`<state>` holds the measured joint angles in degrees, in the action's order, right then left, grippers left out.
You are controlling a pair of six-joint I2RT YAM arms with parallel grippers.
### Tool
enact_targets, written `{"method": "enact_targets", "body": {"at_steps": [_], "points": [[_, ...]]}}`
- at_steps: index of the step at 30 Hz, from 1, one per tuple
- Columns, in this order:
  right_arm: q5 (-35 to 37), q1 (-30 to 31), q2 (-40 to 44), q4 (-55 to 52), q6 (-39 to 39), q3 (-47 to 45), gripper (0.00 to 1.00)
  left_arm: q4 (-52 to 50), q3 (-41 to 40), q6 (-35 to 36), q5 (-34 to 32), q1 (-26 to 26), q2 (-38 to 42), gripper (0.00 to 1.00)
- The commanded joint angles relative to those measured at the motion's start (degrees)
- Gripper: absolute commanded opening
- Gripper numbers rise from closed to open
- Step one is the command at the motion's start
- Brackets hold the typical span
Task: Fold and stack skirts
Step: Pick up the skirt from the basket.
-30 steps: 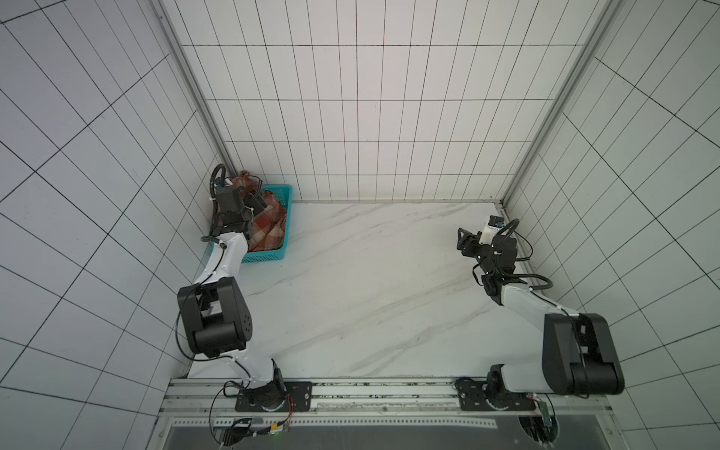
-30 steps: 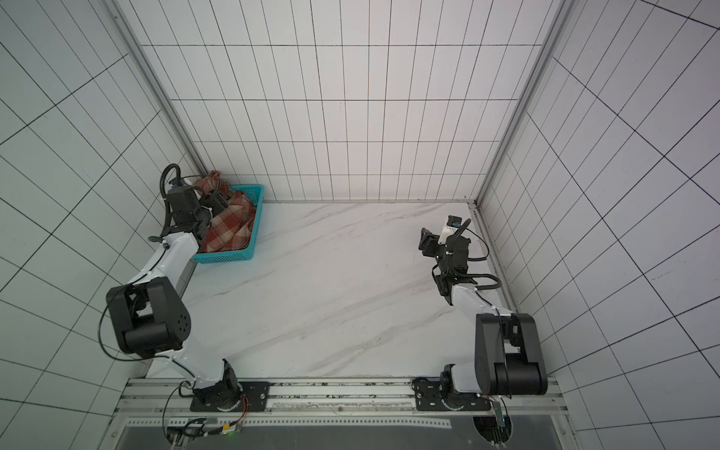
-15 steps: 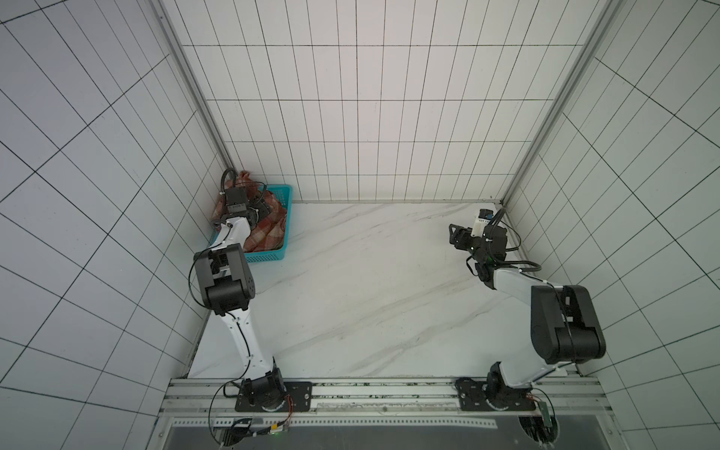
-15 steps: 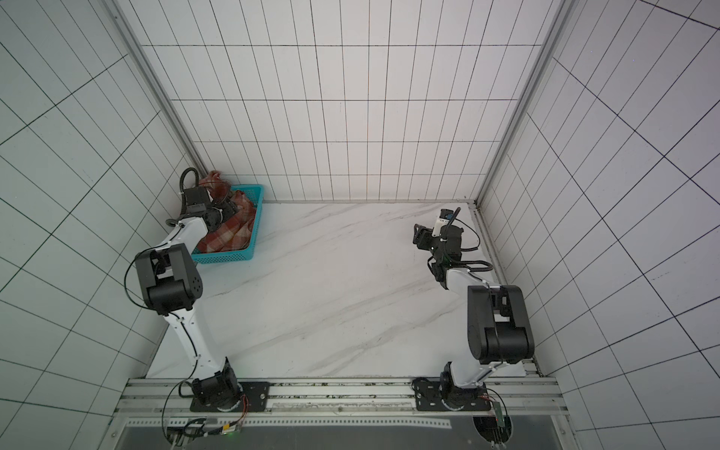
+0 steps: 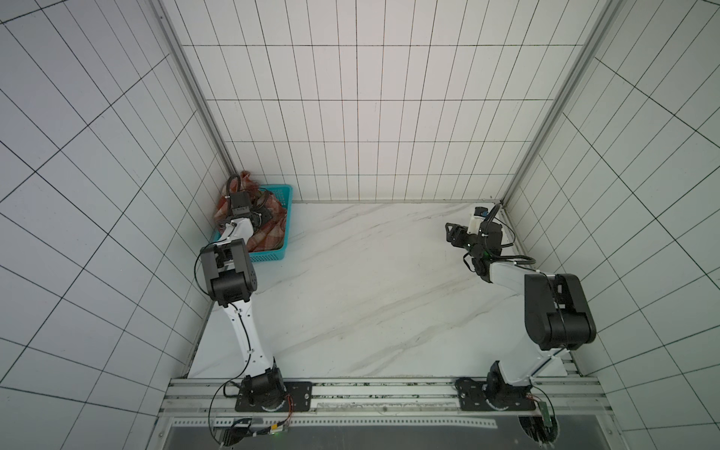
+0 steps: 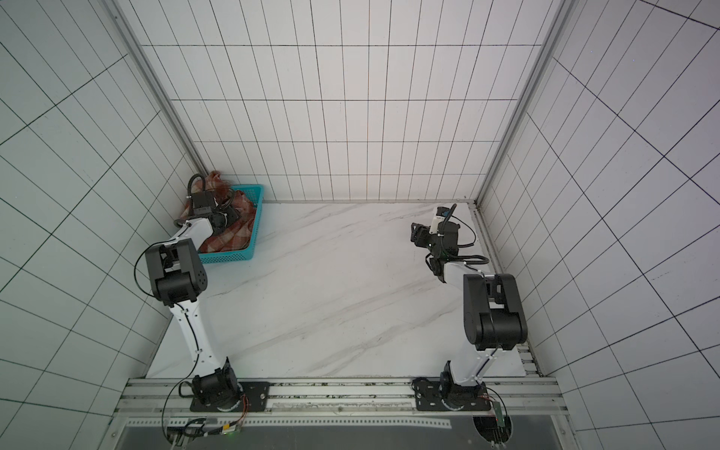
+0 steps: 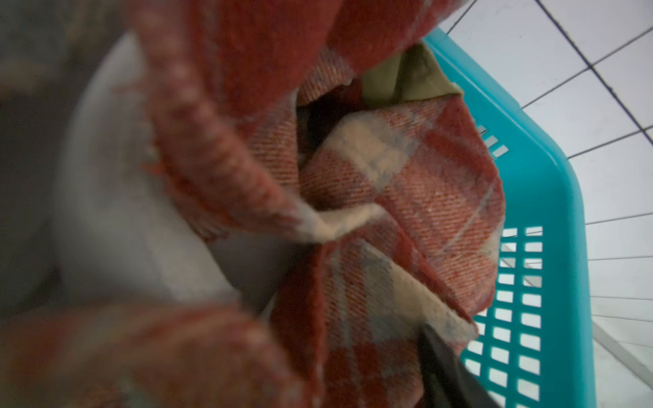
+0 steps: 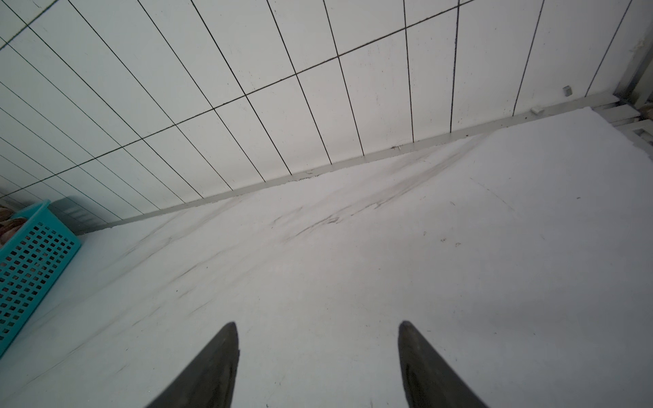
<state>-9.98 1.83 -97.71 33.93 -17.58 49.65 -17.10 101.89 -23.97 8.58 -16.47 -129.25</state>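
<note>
Red plaid skirt [image 7: 417,183] sits in the basket [image 7: 551,197]. Left gripper [image 5: 262,215], grip unclear, should pinch one edge only; right gripper [image 8: 318,323] is part open.

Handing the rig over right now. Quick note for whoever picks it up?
Left gripper: down in the basket, pressed into the plaid skirt. The pictures don't show whether it has closed on cloth.
Right gripper: open and empty, over bare table on the right side.
Skirts: both are in the basket. The plaid skirt is crumpled on top, and a bit of the khaki skirt shows beside it against the basket wall.
Done: nothing is out and nothing is folded.
Left: pull each skirt out, fold it on the table, then stack them.
</note>
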Motion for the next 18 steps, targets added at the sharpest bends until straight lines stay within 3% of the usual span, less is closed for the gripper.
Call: {"method": "enact_targets", "body": {"at_steps": [1,7,14,15,17,18], "points": [[-0.7,0.5,-1.0,-0.8,-0.3,6.0,0.69,-0.1,1.0,0.0,-0.2,-0.1,-2.1,0.41],[-0.5,0.6,-1.0,-1.2,-0.3,6.4,0.68,1.0,0.0,0.3,-0.1,-0.1,-1.8,0.00],[-0.7,0.9,-0.4,-1.8,-0.8,6.6,0.67,1.6,-1.5,0.1,0.8,-0.1,1.8,0.00],[-0.7,1.0,-0.3,-1.9,-0.8,6.7,0.67,1.9,-1.9,0.0,1.2,-0.1,2.6,0.09],[-0.7,1.1,0.0,-2.1,-0.7,6.6,0.67,2.7,-3.0,-0.2,2.3,-0.1,4.2,0.48],[-0.7,1.2,0.2,-2.0,-0.8,6.4,0.67,3.1,-3.4,0.0,3.1,0.0,4.8,0.58]]}}
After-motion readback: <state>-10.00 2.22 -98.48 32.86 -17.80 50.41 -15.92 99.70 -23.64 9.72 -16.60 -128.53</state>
